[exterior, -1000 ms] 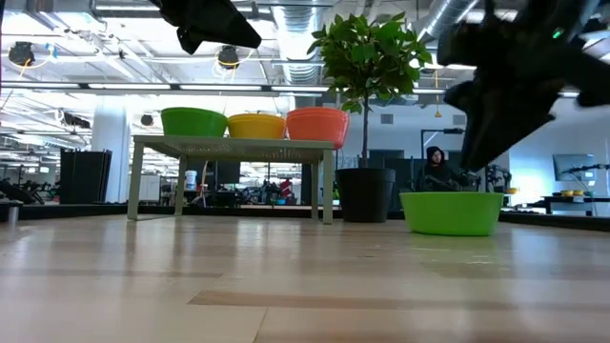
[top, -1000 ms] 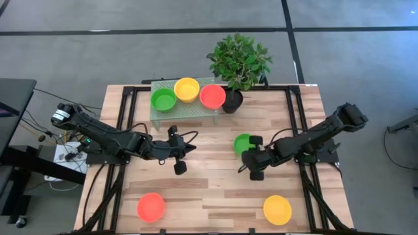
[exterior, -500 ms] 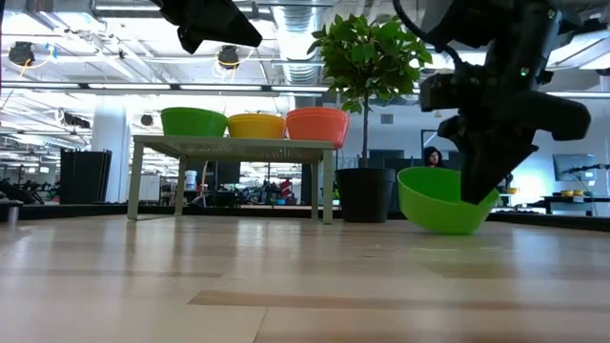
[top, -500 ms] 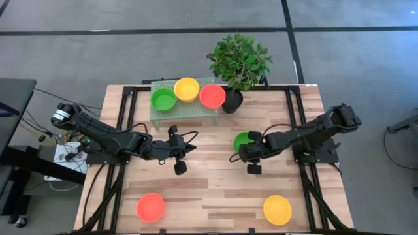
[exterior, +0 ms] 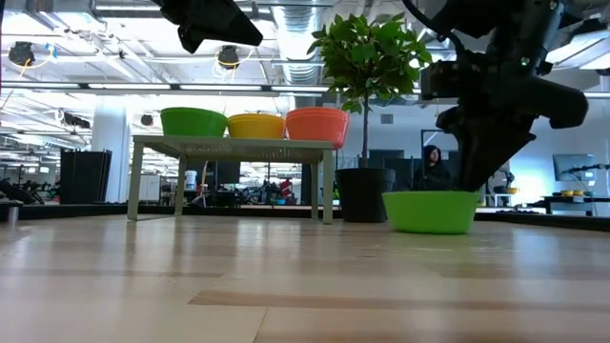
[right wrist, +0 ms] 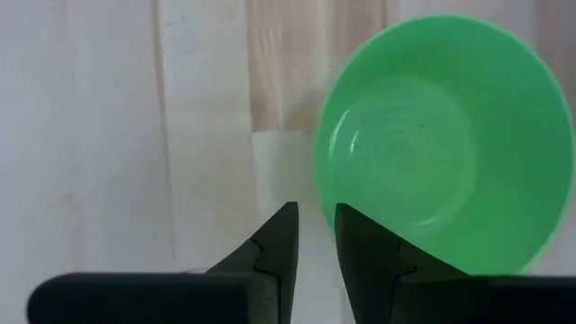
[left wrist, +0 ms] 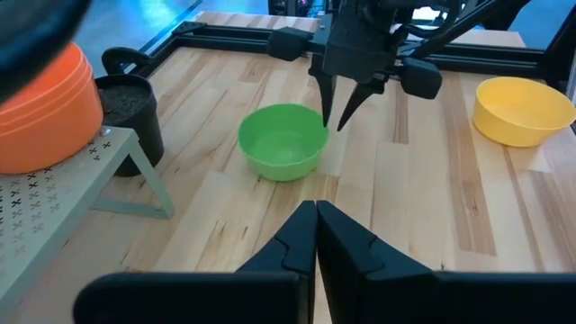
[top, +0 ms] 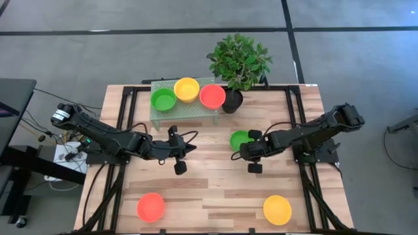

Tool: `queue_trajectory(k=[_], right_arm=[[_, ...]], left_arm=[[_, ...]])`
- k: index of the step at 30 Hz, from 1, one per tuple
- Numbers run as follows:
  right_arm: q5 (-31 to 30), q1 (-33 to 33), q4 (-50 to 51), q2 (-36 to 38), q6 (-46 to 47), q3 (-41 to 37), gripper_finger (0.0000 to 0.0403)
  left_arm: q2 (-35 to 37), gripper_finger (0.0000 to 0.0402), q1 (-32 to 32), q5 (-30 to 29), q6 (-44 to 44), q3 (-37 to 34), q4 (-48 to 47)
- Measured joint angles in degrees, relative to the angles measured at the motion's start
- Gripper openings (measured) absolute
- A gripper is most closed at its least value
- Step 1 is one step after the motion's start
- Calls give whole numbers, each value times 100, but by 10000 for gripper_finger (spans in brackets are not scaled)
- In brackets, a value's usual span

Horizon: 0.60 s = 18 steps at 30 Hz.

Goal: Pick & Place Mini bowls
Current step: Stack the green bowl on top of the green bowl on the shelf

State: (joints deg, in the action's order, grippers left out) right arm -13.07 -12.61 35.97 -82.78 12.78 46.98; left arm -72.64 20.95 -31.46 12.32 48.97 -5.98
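the green bowl (top: 239, 139) sits flat on the desk (top: 215, 196) a little right of centre, mouth up, round with no long axis to speak of. the right gripper (top: 243, 151) hangs just above its near rim, its fingers (right wrist: 281, 236) slightly parted with a narrow gap and nothing between them; one finger overlaps the bowl's edge in the right wrist view, and whether it touches cannot be told. bare wood lies open on the bowl's left and toward the front edge. the left gripper (top: 177, 158) hovers left of centre, clenched and empty, well apart from the bowl. behind, on a small shelf (top: 185, 111) at the back, three bowls stand in a row: green (top: 163, 99), yellow (top: 187, 89), red (top: 212, 96). the potted plant (top: 238, 62) stands just beside the shelf's right end. near the front edge, a red bowl (top: 151, 207) sits left and a yellow bowl (top: 277, 209) right, both with open room around them
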Motion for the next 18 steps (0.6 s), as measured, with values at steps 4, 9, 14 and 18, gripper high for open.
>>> queue_trajectory(k=[4, 9, 14, 18], right_arm=[[-29, 136, -28, -2, -172, 0, 71], [80, 320, -126, -4, -276, 0, 71], [289, 303, -187, -4, -283, 0, 71], [297, 250, -187, -4, -283, 0, 71]], left_arm=[[0, 12, 0, 0, 0, 0, 7], [0, 12, 0, 0, 0, 0, 9], [0, 12, 0, 0, 0, 0, 11], [0, 12, 0, 0, 0, 0, 11]])
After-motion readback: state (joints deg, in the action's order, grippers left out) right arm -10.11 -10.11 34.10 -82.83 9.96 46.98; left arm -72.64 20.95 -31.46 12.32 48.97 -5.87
